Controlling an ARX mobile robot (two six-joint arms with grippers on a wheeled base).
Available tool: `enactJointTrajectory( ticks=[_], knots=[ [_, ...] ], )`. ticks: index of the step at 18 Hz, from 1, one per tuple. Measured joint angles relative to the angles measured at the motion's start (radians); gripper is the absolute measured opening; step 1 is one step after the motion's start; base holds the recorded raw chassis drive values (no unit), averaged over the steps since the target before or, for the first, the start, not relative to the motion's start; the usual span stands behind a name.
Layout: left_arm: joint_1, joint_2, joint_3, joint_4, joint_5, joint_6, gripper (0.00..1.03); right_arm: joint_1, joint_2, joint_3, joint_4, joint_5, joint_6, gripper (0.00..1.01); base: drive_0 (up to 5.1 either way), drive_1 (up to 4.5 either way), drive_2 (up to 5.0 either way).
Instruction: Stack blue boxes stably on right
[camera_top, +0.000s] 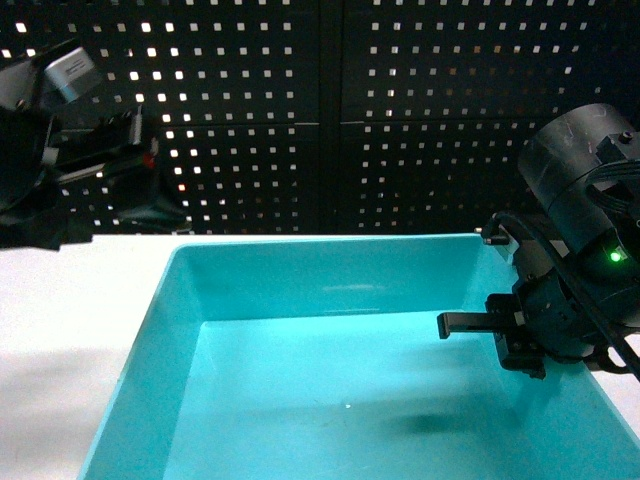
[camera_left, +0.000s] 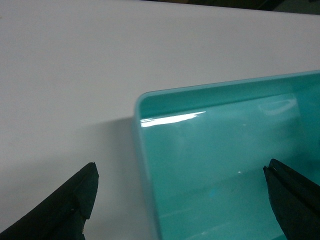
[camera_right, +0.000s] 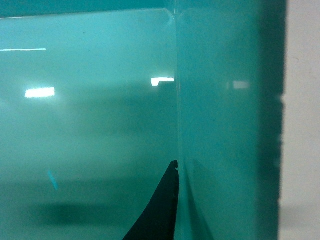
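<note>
One turquoise tub (camera_top: 330, 300), two hands — right hand (camera_top: 480, 325) at its wall

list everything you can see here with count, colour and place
smooth turquoise rectangular plastic tub: one, turquoise, nothing visible inside, on the table, filling the lower middle of the head view
white table surface: one, white, under and left of the tub
black perforated metal panel: one, black with small holes, upright behind the table
left pincer: one, black, open, its tips either side of the tub's far-left rim corner in the wrist view
right pincer: one, black, at the tub's right wall, one finger inside; closed
</note>
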Motion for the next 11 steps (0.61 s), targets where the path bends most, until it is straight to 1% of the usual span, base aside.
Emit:
enactJointTrajectory(
  ticks=[1, 2, 3, 4, 7, 9, 11],
  knots=[
    [-0.022, 0.017, 0.013, 0.007, -0.009, -0.013, 0.98, 0.000, 0.002, 0.000, 0.000, 0.000, 0.000, 0.08, 0.0, 0.00, 0.0],
    [-0.042, 0.042, 0.012, 0.009, -0.037, -0.019, 0.98, 0.000, 0.003, 0.000, 0.001, 0.000, 0.000, 0.08, 0.0, 0.00, 0.0],
    [-0.054, 0.074, 0.015, -0.032, -0.048, -0.029, 0.98, 0.000, 0.003, 0.000, 0.001, 0.000, 0.000, 0.08, 0.0, 0.00, 0.0],
    [-0.061, 0.103, 0.014, -0.056, -0.063, -0.040, 0.98, 0.000, 0.003, 0.000, 0.001, 0.000, 0.000, 0.08, 0.0, 0.00, 0.0],
    [-0.079, 0.161, 0.013, -0.054, -0.122, -0.053, 0.98, 0.000, 0.003, 0.000, 0.001, 0.000, 0.000, 0.08, 0.0, 0.00, 0.0],
    [-0.085, 0.182, 0.035, -0.073, -0.131, -0.057, 0.98, 0.000, 0.003, 0.000, 0.001, 0.000, 0.000, 0.08, 0.0, 0.00, 0.0],
    [-0.088, 0.218, 0.063, -0.083, -0.133, -0.070, 0.98, 0.000, 0.003, 0.000, 0.001, 0.000, 0.000, 0.08, 0.0, 0.00, 0.0]
  ],
)
